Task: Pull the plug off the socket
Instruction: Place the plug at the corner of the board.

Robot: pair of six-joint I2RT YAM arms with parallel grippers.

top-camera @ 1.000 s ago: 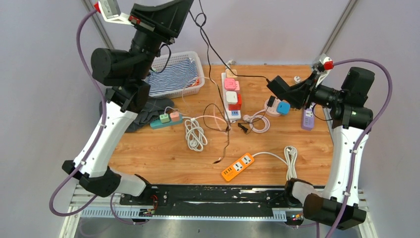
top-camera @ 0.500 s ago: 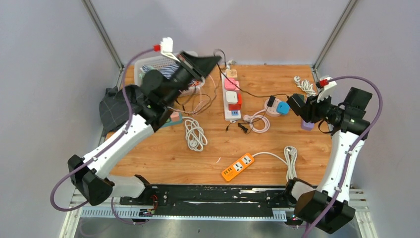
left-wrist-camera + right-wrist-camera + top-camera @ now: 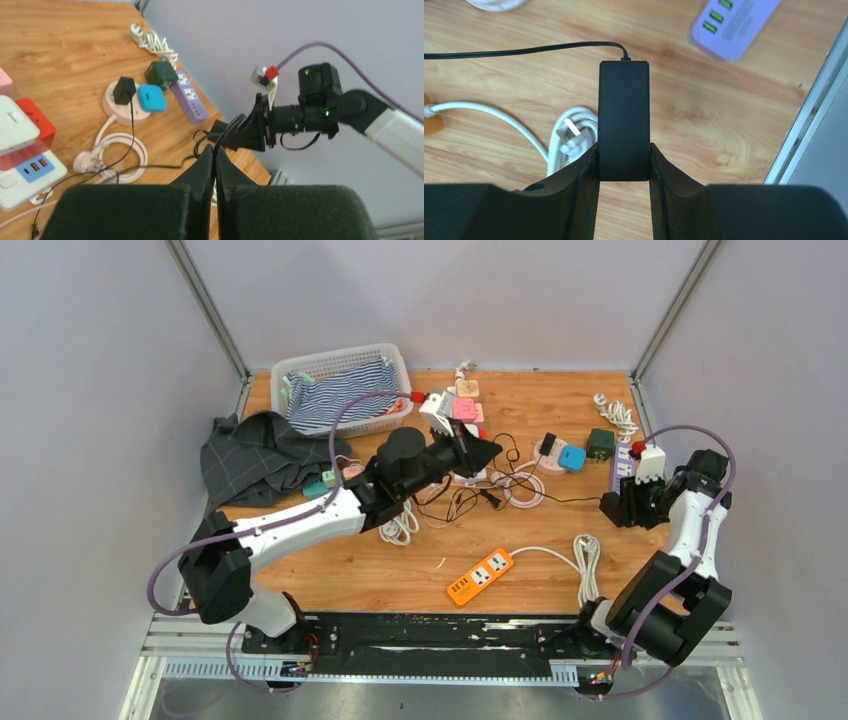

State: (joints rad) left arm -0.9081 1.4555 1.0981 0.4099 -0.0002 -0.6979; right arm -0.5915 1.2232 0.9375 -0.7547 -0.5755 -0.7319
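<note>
1. The left arm (image 3: 300, 525) has white shells on its long links and black, rounded joint housings.
2. The right arm (image 3: 690, 530) has the same scheme; a green light (image 3: 327, 113) glows on its black wrist housing.
3. A purple cable (image 3: 320, 44) runs outside each arm, bulging at 9 o'clock of the left base.
4. Each wrist carries a white bracket (image 3: 261, 79) with a red cap.
5. The left pincer (image 3: 214, 149) and right pincer (image 3: 623, 148) have matte black, tapering fingers.
</note>
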